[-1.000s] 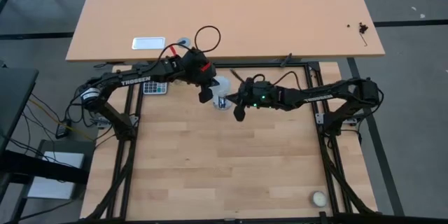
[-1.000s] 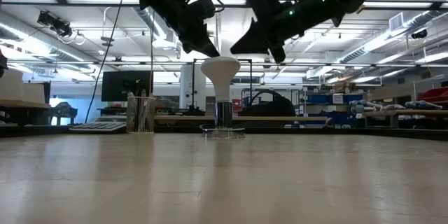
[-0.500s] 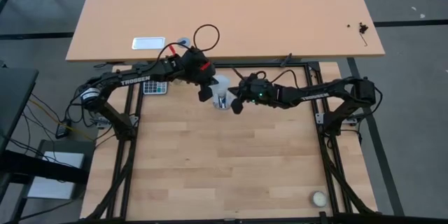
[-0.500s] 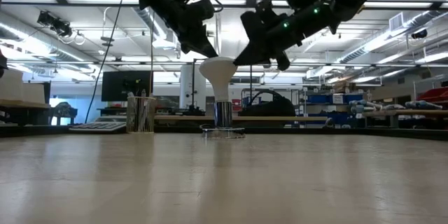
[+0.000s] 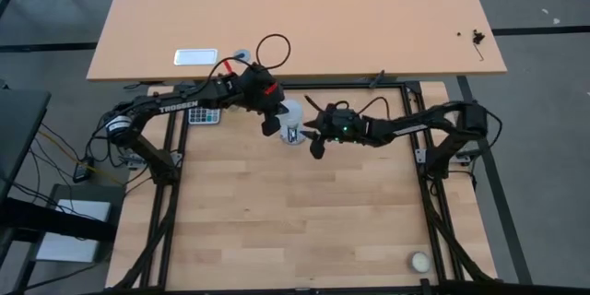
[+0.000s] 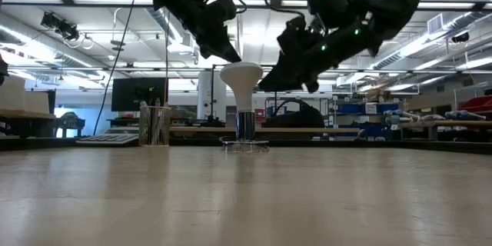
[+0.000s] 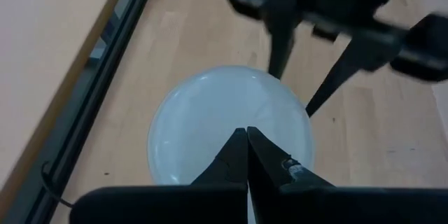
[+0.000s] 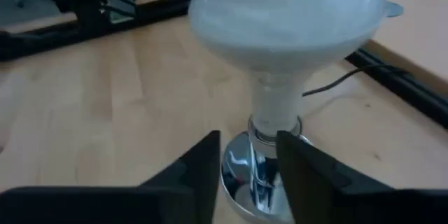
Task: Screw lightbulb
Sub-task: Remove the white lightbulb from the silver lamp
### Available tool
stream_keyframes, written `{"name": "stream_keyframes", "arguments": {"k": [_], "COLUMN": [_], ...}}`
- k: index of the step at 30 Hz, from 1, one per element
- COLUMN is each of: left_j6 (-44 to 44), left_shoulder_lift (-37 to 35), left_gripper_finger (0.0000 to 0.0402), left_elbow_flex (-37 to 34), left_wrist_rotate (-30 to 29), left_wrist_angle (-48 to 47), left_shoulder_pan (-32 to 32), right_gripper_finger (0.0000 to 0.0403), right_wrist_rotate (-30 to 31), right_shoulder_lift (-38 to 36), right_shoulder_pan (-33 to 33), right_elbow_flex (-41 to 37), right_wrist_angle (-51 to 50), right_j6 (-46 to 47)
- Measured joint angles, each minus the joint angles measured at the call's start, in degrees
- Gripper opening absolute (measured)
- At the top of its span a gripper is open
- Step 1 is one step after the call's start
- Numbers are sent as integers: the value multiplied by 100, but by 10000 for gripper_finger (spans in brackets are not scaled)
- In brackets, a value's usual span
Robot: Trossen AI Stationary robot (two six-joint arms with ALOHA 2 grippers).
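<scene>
The white lightbulb (image 5: 291, 120) stands upright, its grey base down in the round silver socket (image 6: 245, 144) near the table's far edge. My left gripper (image 6: 231, 58) is shut. It slants down from the left with its tips at the top of the globe (image 7: 231, 126). My right gripper (image 8: 248, 159) is open, low beside the bulb on its right (image 6: 267, 84). It points at the bulb's neck (image 8: 274, 108) and the socket (image 8: 241, 175), which lie ahead of its fingers. My left gripper's shut fingertips (image 7: 246, 136) stand at the top of the bulb's globe, slanting down from above and the table's left. I cannot tell whether they touch it.
A small cream ball (image 5: 420, 261) lies at the near right corner. A calculator (image 5: 204, 116) and a pen cup (image 6: 154, 125) stand at the far left. Beyond the black frame rail is a second table (image 5: 369, 18) with a looped cable (image 5: 273, 50).
My right gripper has come down beside the bulb, from above the level of the globe's top to the globe's right side. The bulb and my left gripper have stayed where they were.
</scene>
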Motion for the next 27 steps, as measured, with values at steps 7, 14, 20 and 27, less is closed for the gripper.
{"name": "stream_keyframes", "arguments": {"k": [7,14,20,27], "left_j6": [-7,-4,-14,-20], "left_shoulder_lift": [0,2,0,-157], "left_gripper_finger": [0,0,0,0], "left_elbow_flex": [0,-2,-7,-17], "left_wrist_rotate": [-1,43,83,40], "left_wrist_angle": [-7,83,83,222], "left_shoulder_pan": [2,2,10,9], "right_gripper_finger": [237,277,265,209], "right_wrist_rotate": [221,159,76,30], "right_shoulder_lift": [1045,1393,1395,1402], "right_shoulder_pan": [-70,-186,-185,-231], "right_elbow_flex": [-14,220,728,891], "right_wrist_angle": [1685,2124,1627,1283], "right_j6": [408,470,292,281]}}
